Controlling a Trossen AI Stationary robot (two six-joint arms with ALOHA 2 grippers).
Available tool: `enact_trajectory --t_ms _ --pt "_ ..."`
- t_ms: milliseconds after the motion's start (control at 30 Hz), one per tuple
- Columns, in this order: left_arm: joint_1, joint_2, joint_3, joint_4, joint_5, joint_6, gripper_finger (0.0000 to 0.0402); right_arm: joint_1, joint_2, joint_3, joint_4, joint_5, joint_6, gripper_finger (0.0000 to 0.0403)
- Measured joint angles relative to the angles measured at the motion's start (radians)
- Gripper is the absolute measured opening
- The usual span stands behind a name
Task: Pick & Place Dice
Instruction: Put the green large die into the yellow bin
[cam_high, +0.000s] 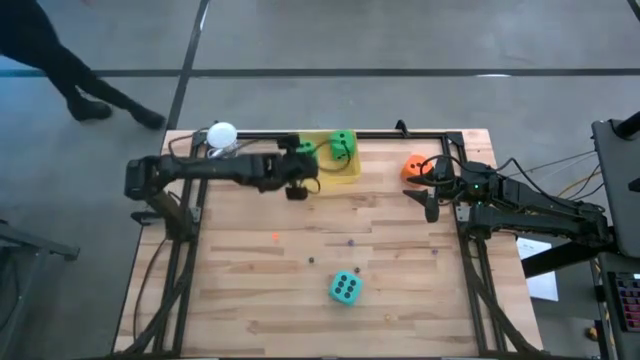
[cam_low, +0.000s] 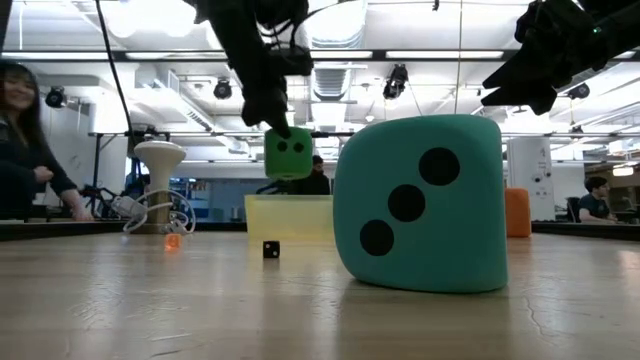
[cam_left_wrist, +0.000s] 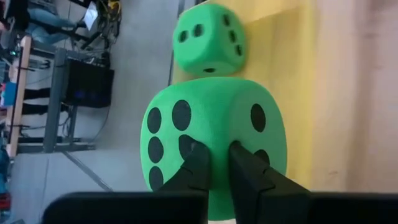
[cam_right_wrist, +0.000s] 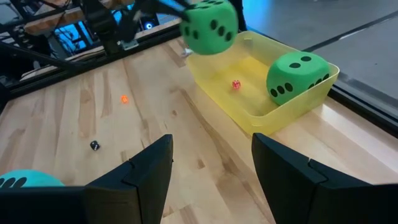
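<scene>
Nearest the front edge of the table (cam_high: 250, 300) sits the teal die (cam_high: 345, 288), with a few tiny dice on the boards near it, and well clear of both arms. Farther back, toward the right edge, the right gripper (cam_high: 432, 190) hangs with its jaws spread wide and nothing between them, just beside the orange die (cam_high: 414, 167), which rests near the back right corner. At the back edge, about the middle, stands the yellow tray (cam_right_wrist: 311, 93), with one green die (cam_right_wrist: 296, 76) already lying in it against its far wall. The left gripper (cam_left_wrist: 214, 163) pinches the second green die (cam_left_wrist: 214, 152) by squeezing into its soft face, and holds it in the air at the tray's left end, above the rim. The step in hand looks like the drop into the tray. To do it well, the held die should be carried a little farther over the tray's open floor, so it clears the rim and does not land on the die already inside; it is soft and may bounce, so lowering it close to the floor before the fingers part would keep it from hopping out. A white ball (cam_high: 221, 134) on its stand sits near the back left corner, apart from the work.
</scene>
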Motion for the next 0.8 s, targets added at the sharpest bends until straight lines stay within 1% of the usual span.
enact_trajectory --t_ms 100,200,267,500,700,800 --pt "0.068 0.001 0.000 0.029 0.063 0.060 0.0025 0.000 0.000 0.000 0.002 0.000 -0.004 0.0215" --pt "0.116 0.001 0.000 0.053 0.136 0.097 0.0011 0.000 0.000 0.000 0.018 0.000 -0.011 0.0215" --pt "0.137 0.001 0.000 0.057 0.167 0.113 0.0009 0.000 0.000 0.000 0.032 0.000 -0.018 0.0215" --pt "0.169 0.011 -0.053 0.104 0.195 0.167 0.0001 0.000 0.000 0.019 0.032 0.000 -0.034 0.0215" --pt "0.172 0.015 -0.125 0.201 0.199 0.170 0.0002 0.000 0.000 0.019 0.032 0.000 -0.034 0.0215" --pt "0.175 0.015 -0.160 0.215 0.198 0.170 0.0002 0.000 0.000 0.019 0.032 0.000 -0.034 0.0215"
